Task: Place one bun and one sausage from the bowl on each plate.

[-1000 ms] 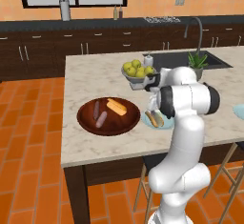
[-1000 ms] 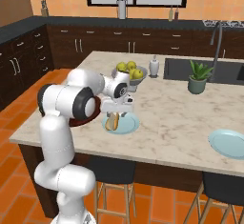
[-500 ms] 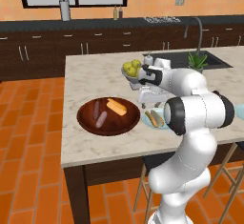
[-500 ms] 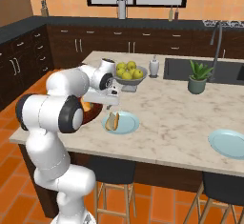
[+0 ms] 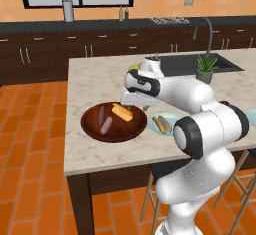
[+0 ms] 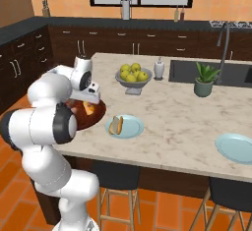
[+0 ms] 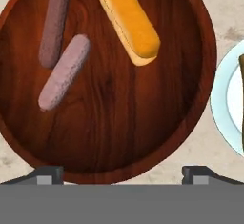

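The wide dark wooden bowl lies on the marble island and holds one orange bun and two sausages. My gripper hangs open above the bowl's near rim with nothing between its fingertips. From the left base the gripper hovers over the bun in the bowl. Just right of the bowl, a light blue plate carries a bun. A second light blue plate sits bare at the island's near right.
A grey footed bowl of yellow-green fruit stands behind the plates, with a small white shaker and a potted plant beside the sink. Stools stand under the island's front edge.
The hand has swung left from over the near plate to over the wooden bowl. The jaws stay wide apart. The bun on the near plate has not moved.
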